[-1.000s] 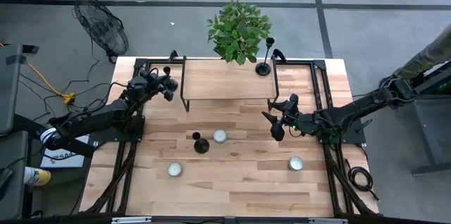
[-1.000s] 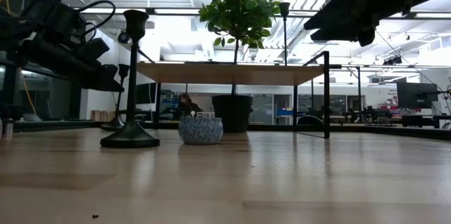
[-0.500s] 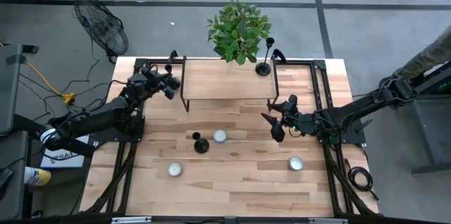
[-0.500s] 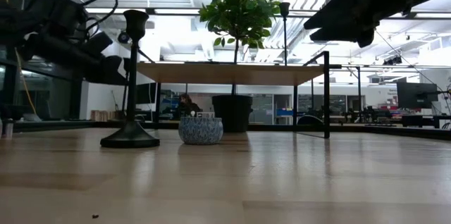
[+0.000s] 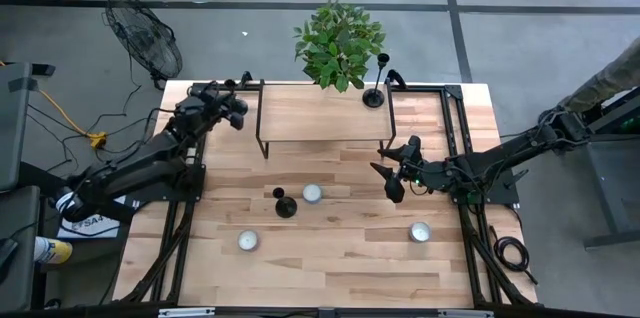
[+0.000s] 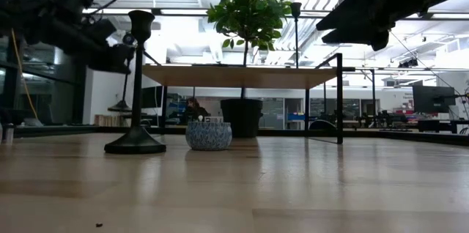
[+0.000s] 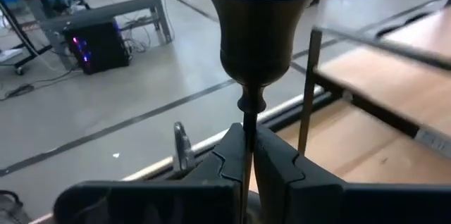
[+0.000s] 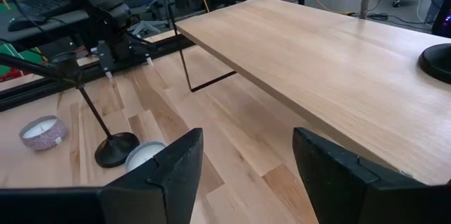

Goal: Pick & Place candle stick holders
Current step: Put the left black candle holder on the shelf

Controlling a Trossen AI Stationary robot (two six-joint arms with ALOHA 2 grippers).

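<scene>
- Candle stick holders, three black ones: one stands on the raised wooden shelf at its far right corner, beside the potted plant; one stands on the table near the middle, just beside a white candle; one is gripped by its thin stem, cup upward.
- Left gripper: near the far left corner of the table, beside the shelf's left end. Fingers pinched narrow on the stem just below the cup.
- Right gripper: hovers over the table off the shelf's right front leg; fingers half open, holding nothing.
- Two more white candles sit nearer the front, left and right.
</scene>
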